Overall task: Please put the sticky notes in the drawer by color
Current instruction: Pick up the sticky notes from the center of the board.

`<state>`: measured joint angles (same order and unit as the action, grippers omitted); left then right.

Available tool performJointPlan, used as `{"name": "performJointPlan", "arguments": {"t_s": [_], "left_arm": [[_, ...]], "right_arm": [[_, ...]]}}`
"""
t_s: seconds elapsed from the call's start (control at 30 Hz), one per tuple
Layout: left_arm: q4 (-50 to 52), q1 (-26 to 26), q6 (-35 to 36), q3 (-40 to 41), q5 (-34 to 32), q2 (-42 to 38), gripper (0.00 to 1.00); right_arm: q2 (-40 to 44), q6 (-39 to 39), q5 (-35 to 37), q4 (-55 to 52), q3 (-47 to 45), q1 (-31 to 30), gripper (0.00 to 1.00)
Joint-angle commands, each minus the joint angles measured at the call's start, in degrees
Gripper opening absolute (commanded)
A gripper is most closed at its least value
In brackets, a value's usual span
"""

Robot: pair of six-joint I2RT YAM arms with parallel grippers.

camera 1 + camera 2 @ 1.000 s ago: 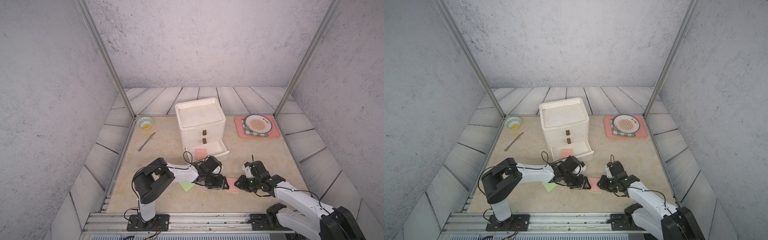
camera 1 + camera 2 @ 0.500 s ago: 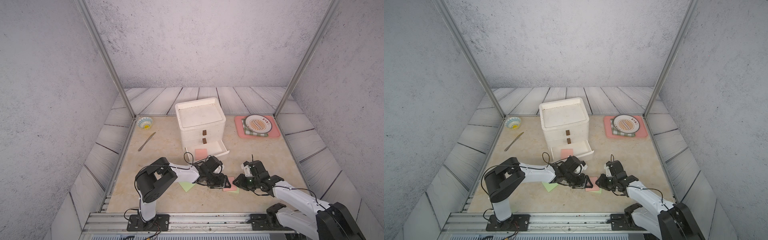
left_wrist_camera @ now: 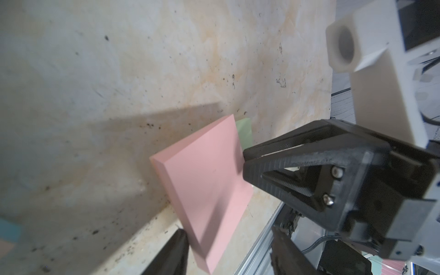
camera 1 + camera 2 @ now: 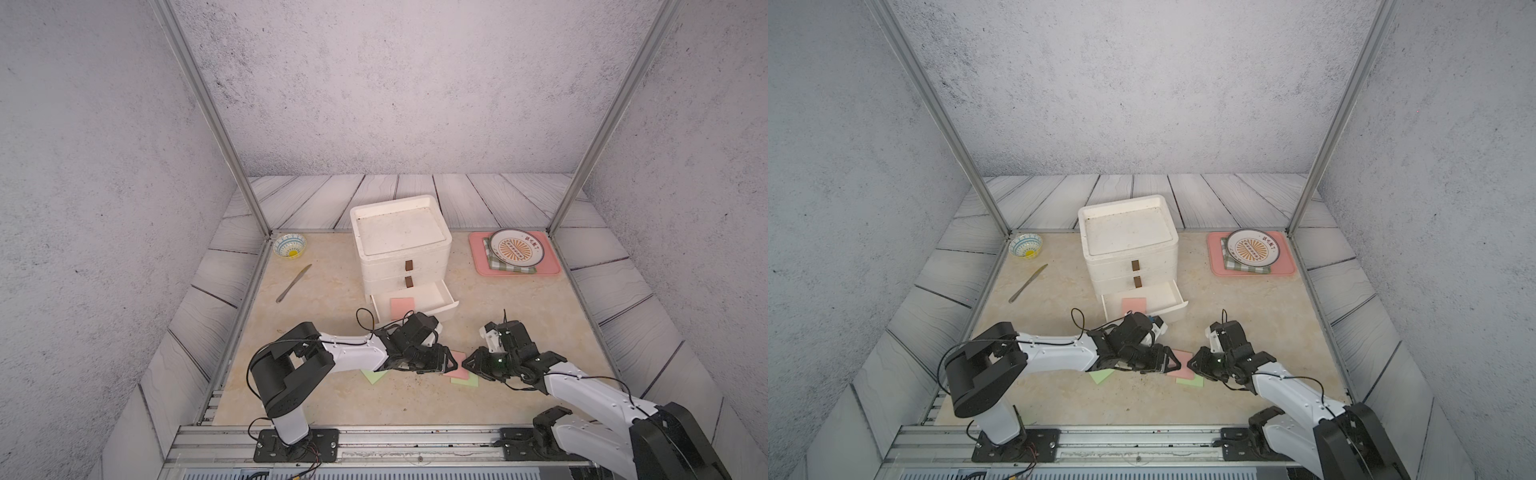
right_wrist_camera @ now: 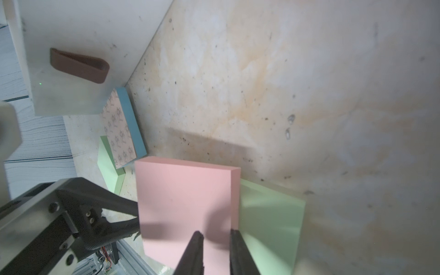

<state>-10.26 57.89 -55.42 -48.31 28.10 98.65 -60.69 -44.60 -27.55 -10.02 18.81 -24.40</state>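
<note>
Near the tabletop's front edge, in both top views, pink sticky note pad (image 4: 457, 368) sits between spread left end effector (image 4: 451, 361) and right end effector (image 4: 467, 365). Drawer (image 4: 428, 262) stands mid-tabletop, bottom tray open. Left wrist: right end effector is at the tilted pad's edge over green pad (image 3: 245, 133). Right wrist: blue-edged patterned pad (image 5: 119, 133) lies beside the drawer front.

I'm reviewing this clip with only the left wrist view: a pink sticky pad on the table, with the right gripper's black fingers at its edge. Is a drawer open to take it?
Observer: Yes. In both top views the bottom drawer of the white three-drawer cabinet is pulled out towards the arms.
Operator: Is there anything in it, so I can check the colour?
Observer: One plain pink square pad lies flat inside it.
</note>
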Motion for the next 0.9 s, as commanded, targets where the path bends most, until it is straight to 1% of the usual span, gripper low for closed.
{"name": "performJointPlan", "arguments": {"t_s": [0.0, 0.2, 0.23, 0.27, 0.33, 0.4, 0.47, 0.5, 0.53, 0.67, 0.8, 0.87], "left_arm": [[-5.2, 0.3, -1.7, 0.8, 1.0, 0.7, 0.59], [-4.6, 0.3, -1.6, 0.9, -0.2, -1.7, 0.56], [-4.3, 0.3, -1.3, 0.8, -0.5, -2.0, 0.54], [-3.8, 0.3, -1.2, 0.8, -0.9, -2.5, 0.49], [-3.2, 0.3, -0.8, 1.0, -1.4, -3.2, 0.46], [-3.1, 0.3, -0.8, 1.2, -1.8, -3.7, 0.40], [-3.3, 0.4, -1.0, 1.3, -1.9, -3.9, 0.38], [-3.5, 0.3, -0.9, 1.3, -1.8, -3.9, 0.33], [-3.7, 0.4, -1.0, 1.4, -1.8, -3.8, 0.31], [-4.8, 0.3, -1.6, 1.4, -1.3, -3.1, 0.28], [-5.0, 0.3, -1.9, 1.5, -1.3, -2.2, 0.28], [-4.3, 0.3, -1.8, 1.2, -1.3, -1.7, 0.32]], "right_arm": [[-0.2, -0.8, -3.1, 2.0, -0.5, -0.2, 0.24], [0.7, -0.9, -3.2, 1.7, -0.3, -0.2, 0.24], [0.6, -0.8, -3.3, 1.5, -0.2, -0.1, 0.24], [0.6, -0.7, -3.2, 1.2, 0.1, -0.2, 0.24], [0.7, -0.3, -3.3, 0.4, 0.6, -0.2, 0.24], [0.9, -0.2, -3.3, 0.3, 0.7, -0.2, 0.24], [1.3, -0.4, -3.2, 0.2, 0.7, -0.2, 0.24], [1.5, -0.5, -3.2, 0.2, 0.6, -0.2, 0.24], [1.7, -0.5, -3.2, 0.1, 0.7, -0.2, 0.24], [2.3, -0.8, -3.4, 0.0, 0.8, -0.2, 0.24], [3.0, -0.8, -3.3, -0.3, 0.8, -0.2, 0.24], [3.3, -0.9, -3.4, -0.3, 0.6, -0.2, 0.24]]}}
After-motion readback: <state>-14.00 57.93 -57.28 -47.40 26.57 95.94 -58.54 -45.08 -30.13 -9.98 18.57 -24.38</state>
